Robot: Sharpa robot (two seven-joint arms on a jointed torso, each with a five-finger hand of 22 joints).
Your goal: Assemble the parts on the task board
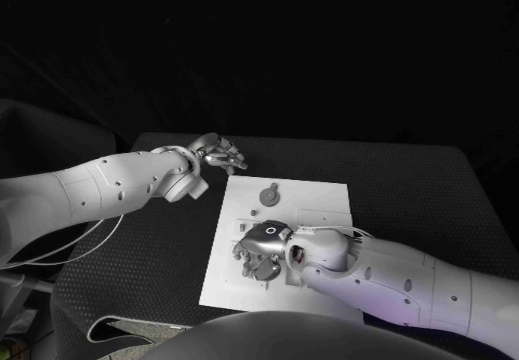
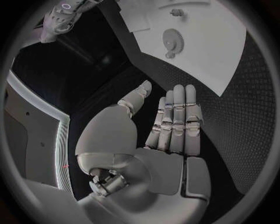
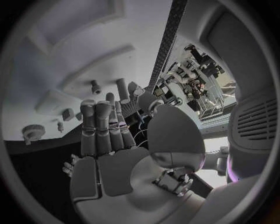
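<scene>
The white task board [image 1: 319, 196] lies in the middle of the black table. A grey gear [image 1: 268, 196] sits on its far left part, also the gear [image 2: 172, 41] in the left wrist view and the gear [image 3: 32, 133] in the right wrist view. My right hand [image 1: 263, 251] hovers over the board's near left part, fingers partly curled and holding nothing; its fingers [image 3: 102, 126] lie beside short upright pegs [image 3: 95, 87]. My left hand [image 1: 220, 155] hangs off the board's far left corner over the table, fingers [image 2: 175, 116] partly bent, palm empty.
The task board [image 2: 227, 56] has shallow raised outlines and a small peg [image 2: 175, 12] on it. Small grey pieces [image 3: 67, 114] lie near the gear. Black textured table [image 1: 433, 187] surrounds the board on all sides.
</scene>
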